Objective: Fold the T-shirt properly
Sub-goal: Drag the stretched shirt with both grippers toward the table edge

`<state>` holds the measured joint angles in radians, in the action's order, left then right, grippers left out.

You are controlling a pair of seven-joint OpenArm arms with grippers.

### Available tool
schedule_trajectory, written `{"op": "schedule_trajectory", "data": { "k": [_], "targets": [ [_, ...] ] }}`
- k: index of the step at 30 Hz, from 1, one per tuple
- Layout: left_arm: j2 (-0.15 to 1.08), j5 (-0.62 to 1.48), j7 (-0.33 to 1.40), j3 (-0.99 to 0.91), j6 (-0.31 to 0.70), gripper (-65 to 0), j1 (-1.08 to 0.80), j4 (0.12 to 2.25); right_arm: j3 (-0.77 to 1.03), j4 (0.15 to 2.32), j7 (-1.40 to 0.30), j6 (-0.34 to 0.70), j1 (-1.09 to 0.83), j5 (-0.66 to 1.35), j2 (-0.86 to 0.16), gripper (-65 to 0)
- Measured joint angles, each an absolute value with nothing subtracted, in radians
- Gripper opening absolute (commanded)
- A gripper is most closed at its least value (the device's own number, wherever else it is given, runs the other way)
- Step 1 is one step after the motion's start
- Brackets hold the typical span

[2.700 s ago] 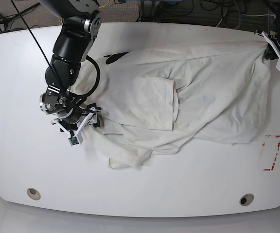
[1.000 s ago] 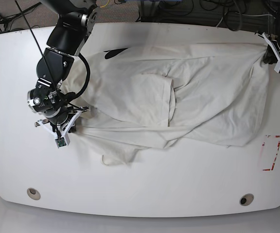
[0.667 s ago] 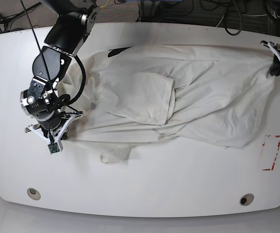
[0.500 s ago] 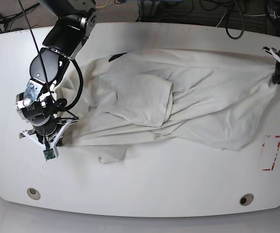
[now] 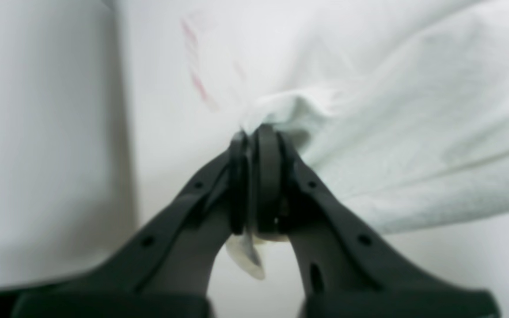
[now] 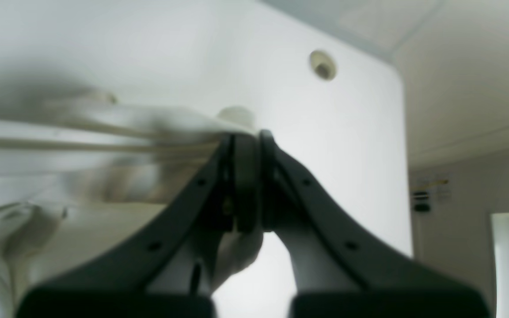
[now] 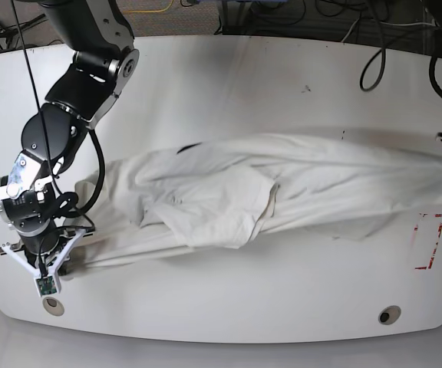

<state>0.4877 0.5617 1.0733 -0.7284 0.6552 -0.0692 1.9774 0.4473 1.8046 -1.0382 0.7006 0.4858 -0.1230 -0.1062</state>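
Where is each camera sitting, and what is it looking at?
Base: up high, looking down on the white table; T-shirt stretched between both arms.
Left wrist: on the left arm, looking past the left gripper pinching the shirt.
Right wrist: on the right arm, looking past the right gripper pinching the shirt's other end.
All three views show the T-shirt and table.

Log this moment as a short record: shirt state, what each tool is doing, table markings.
shirt: T-shirt stretched taut across the table, wrinkled, not yet folded
left tool: left tool shut on one end of the shirt, at the base view's right edge
right tool: right tool shut on the opposite end, at the base view's left
table markings: red rectangle outline near the left tool's end, uncovered
round holes: two holes, one near the table's front edge
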Motion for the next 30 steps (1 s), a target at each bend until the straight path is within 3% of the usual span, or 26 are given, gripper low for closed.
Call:
{"op": "schedule_trajectory", "data": {
  "k": [9,15,22,30],
  "targets": [
    [0.49,0.546,1.232,-0.67,0.649,-65.0,0.205,1.974,0.369,1.8,-1.046,0.704,0.615,-0.131,-0.161,-65.0],
    [0.491,0.562,1.222,-0.595,0.649,-65.0,0.362,1.972,0.297,1.757,-1.041,0.705,0.731,-0.107,-0.19,-65.0],
    [0.508,0.437,1.225,-0.519,0.653,-65.0,0.538,1.941,0.294,1.702,-1.044,0.707,0.89,-0.106,-0.217,-65.0],
    [0.51,0.406,1.223,-0.518,0.653,-65.0,0.624,1.858,0.301,1.64,-1.071,0.706,1.028,-0.122,-0.244,-65.0]
  ]
}}
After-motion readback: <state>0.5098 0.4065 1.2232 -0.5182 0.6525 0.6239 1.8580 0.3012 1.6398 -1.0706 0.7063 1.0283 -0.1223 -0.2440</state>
